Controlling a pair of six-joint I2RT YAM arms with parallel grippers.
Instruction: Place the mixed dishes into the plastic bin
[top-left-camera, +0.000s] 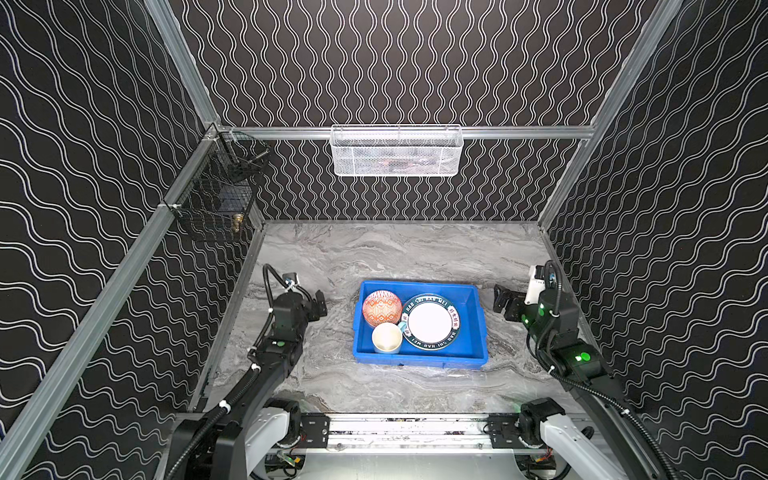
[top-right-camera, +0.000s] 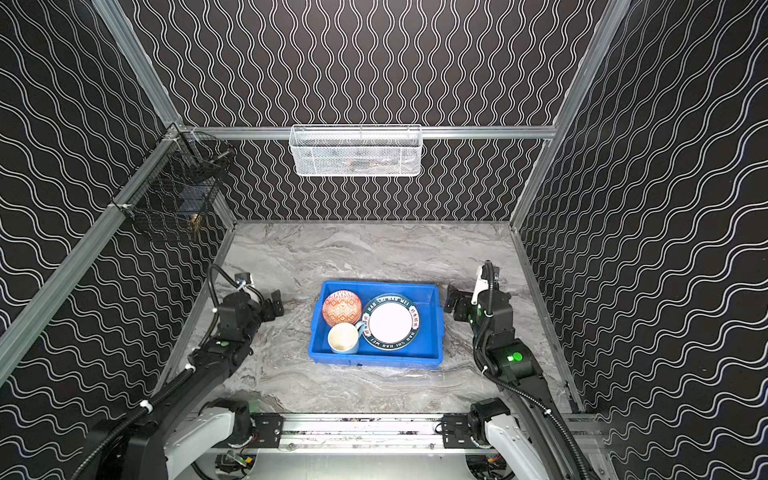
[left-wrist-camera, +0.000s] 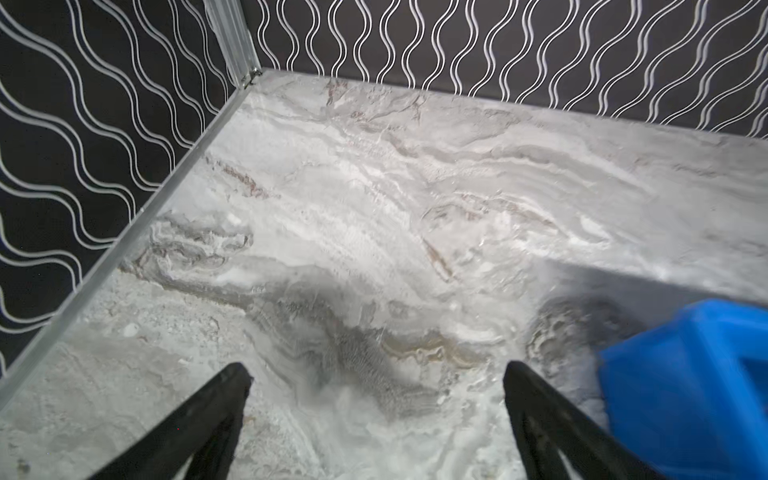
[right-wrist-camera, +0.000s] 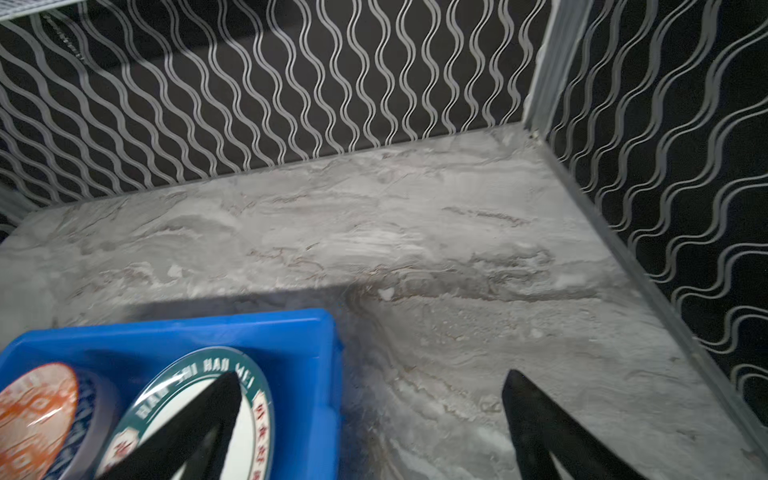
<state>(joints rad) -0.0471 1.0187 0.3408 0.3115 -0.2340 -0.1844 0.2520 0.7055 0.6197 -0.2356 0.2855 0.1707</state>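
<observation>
Left gripper (left-wrist-camera: 376, 368), spread and empty, hovers over the table (top-left-camera: 374, 257) left of the bin (top-left-camera: 469, 328). Inside lie bowl (top-left-camera: 382, 307), mug (top-left-camera: 386, 337) (in front of the bowl) and plate (top-left-camera: 430, 322). Right gripper (right-wrist-camera: 372, 375), also spread, hangs beside its right wall.

Your blue bin (top-left-camera: 419, 284) sits on the marble table (top-left-camera: 374, 253), holding a patterned bowl (top-left-camera: 382, 307), a mug (top-left-camera: 387, 337) in front of it and a green-rimmed plate (top-left-camera: 430, 321) beside them. The left gripper (top-left-camera: 320, 302) and right gripper (top-left-camera: 503, 300) flank the bin, apart from it.

walls (top-left-camera: 395, 62): black, white waves | tabletop (top-left-camera: 374, 257): grey marble | frame (top-left-camera: 519, 132): aluminium
</observation>
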